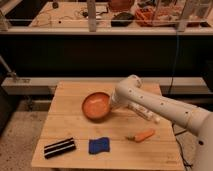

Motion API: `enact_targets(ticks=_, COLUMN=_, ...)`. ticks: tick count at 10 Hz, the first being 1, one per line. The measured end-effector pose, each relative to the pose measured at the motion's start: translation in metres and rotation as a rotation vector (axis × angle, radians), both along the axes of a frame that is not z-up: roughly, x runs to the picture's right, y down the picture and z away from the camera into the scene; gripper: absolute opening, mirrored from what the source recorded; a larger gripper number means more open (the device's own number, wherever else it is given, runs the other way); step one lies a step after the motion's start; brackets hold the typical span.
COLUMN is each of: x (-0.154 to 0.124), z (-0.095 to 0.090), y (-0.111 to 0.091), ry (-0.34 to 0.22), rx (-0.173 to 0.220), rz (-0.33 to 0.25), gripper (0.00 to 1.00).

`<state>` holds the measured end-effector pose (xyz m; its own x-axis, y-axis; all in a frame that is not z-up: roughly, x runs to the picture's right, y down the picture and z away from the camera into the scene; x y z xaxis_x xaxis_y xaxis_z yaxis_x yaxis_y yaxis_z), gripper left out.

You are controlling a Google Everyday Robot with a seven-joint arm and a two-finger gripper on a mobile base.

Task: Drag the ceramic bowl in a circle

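A wooden table point(62, 107) stands in front of a dark counter front. Near the table's front left corner lies a black block with pale stripes point(60, 148), set at a slight slant. To its right, close to the front edge, is a blue sponge point(99, 145), apart from the block. Behind the sponge, about the middle of the table, is the ceramic bowl point(95, 106), at a tilt, orange, round and shallow, its glossy inside facing up and slightly toward the camera. The bowl is well apart from the sponge and the block. At the bowl's right rim is the gripper point(113, 105), at the end of the white arm point(160, 109). The arm's rounded joint covers most of it, so whether it grasps the rim or merely rests against it cannot be told. Further right, toward the front of the table, a small orange carrot point(143, 135) lies in front of the arm's long white link. The link runs from the bowl off to the right edge of the view.
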<state>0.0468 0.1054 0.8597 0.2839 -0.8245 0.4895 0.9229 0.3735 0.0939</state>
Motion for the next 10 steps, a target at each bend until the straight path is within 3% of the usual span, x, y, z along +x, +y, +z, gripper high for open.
enact_targets(ticks=5, x=-0.001, z=-0.064, y=0.06, ry=-0.025, rx=0.011, rz=-0.062, gripper=0.01)
enact_targets(ticks=7, x=-0.027, z=-0.072, y=0.066, ry=-0.071, rx=0.025, rz=-0.116, gripper=0.01)
enact_targets(ticks=10, x=-0.081, z=-0.065, y=0.057, ry=-0.148, rx=0.038, rz=-0.205, gripper=0.01)
